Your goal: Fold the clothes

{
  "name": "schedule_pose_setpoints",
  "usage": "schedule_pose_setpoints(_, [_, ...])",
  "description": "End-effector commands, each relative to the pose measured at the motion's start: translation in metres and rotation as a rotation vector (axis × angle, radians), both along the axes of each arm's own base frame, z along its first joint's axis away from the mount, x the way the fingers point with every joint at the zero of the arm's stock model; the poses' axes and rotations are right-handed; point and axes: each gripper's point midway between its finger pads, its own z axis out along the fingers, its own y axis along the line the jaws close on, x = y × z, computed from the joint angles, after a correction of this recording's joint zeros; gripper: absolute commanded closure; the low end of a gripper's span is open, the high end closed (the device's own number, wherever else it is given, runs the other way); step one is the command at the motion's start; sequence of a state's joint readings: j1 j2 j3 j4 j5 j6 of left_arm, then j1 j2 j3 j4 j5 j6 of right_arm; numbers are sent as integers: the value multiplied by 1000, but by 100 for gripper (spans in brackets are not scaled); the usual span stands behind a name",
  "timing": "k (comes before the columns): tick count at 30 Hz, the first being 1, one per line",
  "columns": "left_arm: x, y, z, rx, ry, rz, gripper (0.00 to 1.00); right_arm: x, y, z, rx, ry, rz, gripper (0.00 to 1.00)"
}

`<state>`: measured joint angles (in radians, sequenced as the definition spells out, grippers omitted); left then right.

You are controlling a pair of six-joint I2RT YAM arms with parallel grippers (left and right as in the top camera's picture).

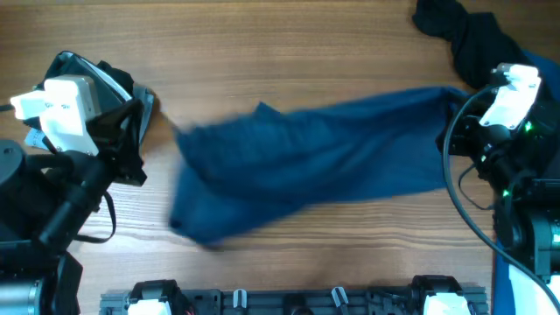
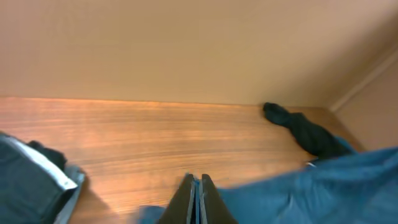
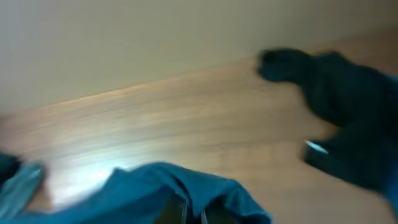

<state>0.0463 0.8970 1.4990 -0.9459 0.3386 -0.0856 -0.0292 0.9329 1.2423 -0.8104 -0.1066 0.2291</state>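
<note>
The dark teal-blue shorts (image 1: 306, 157) hang in the air over the middle of the table from lower left to upper right, with the left end blurred. My left gripper (image 1: 142, 122) is clear of the shorts' left end. In the left wrist view its fingers (image 2: 196, 185) are pressed together with blue behind them, and the shorts (image 2: 323, 186) spread to the right. My right gripper (image 1: 459, 114) is at the right end. In the right wrist view the shorts (image 3: 155, 193) drape over its fingers (image 3: 193, 214), which look shut on the fabric.
A black garment (image 1: 464, 35) lies at the back right corner and also shows in the left wrist view (image 2: 305, 134) and the right wrist view (image 3: 336, 93). A pile of black and pale-denim pieces (image 1: 87, 70) sits at the far left (image 2: 31, 180). A brighter blue piece (image 1: 516, 289) is at the front right edge.
</note>
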Motion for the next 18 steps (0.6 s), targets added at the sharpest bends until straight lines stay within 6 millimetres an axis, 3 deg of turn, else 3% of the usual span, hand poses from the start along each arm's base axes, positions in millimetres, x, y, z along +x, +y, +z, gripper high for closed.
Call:
schedule_pose_setpoints(1, [0,9,3,41,-17,44,96,-1,-15,26,-6,-63,-91,96])
schedule_pose_setpoints(2, [0,7,3,37,-16,32,96,0,2,31,-6,-81,16,96])
schedule_pose_setpoints(3, [-1,3,3,29,-16,9,96,-1,5,31,-3,-82,35,96])
schedule_pose_setpoints(7, [-6,-12,-10,-9,49,-79,96,-3,3,26,-8,-62,27,96])
schedule_pose_setpoints(11, [-6,-26,-66,-77,326,-153,70,-3,3,25,-6,-55,27,96])
schedule_pose_setpoints(13, [-2,-40,-94,-146,460,-231,65,-2,3,24,-6,-52,26,96])
schedule_pose_setpoints(16, [6,-78,-133,-286,625,-426,54,-3,3,22,-6,-43,26,96])
schedule_pose_setpoints(18, [8,-105,-167,-339,733,-537,52,-2,3,21,-5,-38,26,96])
